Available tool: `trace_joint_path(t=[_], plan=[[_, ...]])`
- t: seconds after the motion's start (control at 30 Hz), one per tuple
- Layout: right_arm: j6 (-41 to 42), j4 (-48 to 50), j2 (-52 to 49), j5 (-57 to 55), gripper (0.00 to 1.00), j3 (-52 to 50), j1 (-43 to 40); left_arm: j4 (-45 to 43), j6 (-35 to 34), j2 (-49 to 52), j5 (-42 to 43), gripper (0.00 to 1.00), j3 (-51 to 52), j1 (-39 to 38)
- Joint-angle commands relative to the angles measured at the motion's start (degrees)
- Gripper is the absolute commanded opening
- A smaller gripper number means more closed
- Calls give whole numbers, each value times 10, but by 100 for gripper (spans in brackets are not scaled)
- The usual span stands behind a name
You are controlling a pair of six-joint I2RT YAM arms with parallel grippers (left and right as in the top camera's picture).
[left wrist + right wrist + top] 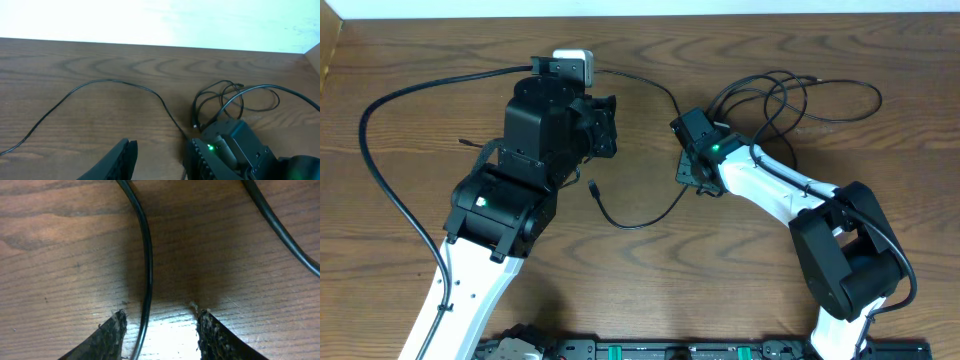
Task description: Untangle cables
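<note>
A thin black cable (660, 92) runs from behind my left gripper, down past my right gripper (688, 170), and curls to a small plug end (592, 186). More black cable lies in overlapping loops (790, 100) at the back right. In the right wrist view my right gripper (160, 315) is low over the wood and open. The cable (146, 270) passes between its fingers close to the left one, unclamped. My left gripper (160, 150) is open over bare wood, and the cable (125, 85) lies beyond it.
A thick black arm wire (370, 150) arcs across the left of the table (420, 60). A second cable strand (280, 230) crosses the right wrist view's upper right. The table's far edge (150, 44) meets a pale wall. A black rail (650, 350) lines the front edge.
</note>
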State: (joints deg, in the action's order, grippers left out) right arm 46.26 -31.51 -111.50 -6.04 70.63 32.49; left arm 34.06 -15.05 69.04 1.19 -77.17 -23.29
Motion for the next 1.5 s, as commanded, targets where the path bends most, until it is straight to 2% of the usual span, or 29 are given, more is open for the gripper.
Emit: trace_joint_path(t=[0.0,0.2,0.23,0.33,0.37,0.4,0.43,0.63,0.83,1.0,1.13,1.37,1.47], plan=[[4,9,-2,-7,37,-4,11,-1,-3,-7,-3,36,-16,1],[4,24,-27,-4,41,-4,25,-1,-3,-24,-3,36,-16,1],[4,31,-28,2,31,-3,24,-1,-3,-34,-3,36,-16,1],[4,39,-28,2,24,-3,24,-1,-3,-42,-3,36,-16,1],[4,41,-28,2,11,-3,24,-1,-3,-44,-3,36,-16,1],[4,41,-28,2,4,-3,24,-1,-3,-44,-3,36,-16,1],[4,43,-28,2,1,-3,24,-1,-3,-44,-3,36,-16,1],[-16,102,-27,30,1,0,24,-1,-3,-43,-3,36,-16,1],[-64,122,-26,52,1,69,24,4,-1,-30,-3,36,-16,1],[-152,113,-4,47,1,209,14,3,-1,-24,-3,36,-16,1],[-203,64,15,29,1,321,-3,3,-1,-24,-3,37,-16,1],[-247,9,21,17,1,490,-18,3,-1,-19,-4,36,-16,1],[-263,-11,22,-14,1,556,-17,3,-1,13,-18,37,-16,1]])
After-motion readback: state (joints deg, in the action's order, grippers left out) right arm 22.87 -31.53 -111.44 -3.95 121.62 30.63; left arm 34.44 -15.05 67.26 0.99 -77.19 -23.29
